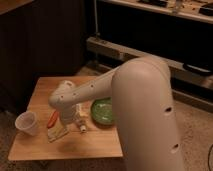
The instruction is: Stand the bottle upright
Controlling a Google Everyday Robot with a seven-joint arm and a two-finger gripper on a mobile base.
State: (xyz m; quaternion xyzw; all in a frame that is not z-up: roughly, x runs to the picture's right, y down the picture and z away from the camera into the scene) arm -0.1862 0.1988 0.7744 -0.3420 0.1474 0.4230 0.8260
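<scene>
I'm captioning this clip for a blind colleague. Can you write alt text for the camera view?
A white robot arm reaches down over a small wooden table, its gripper low beside a small whitish bottle lying on its side. A green bowl sits to the right, an orange carrot-shaped item and a translucent cup to the left.

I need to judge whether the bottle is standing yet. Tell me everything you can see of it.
The bottle is small, slim and whitish, plastic by its look, with a narrow round cap end pointing toward the table's near edge. It looks to be lying down, not upright, just left of the green bowl. Its far end is hidden under the gripper, which is down at it. Whether the gripper touches it cannot be told.
</scene>
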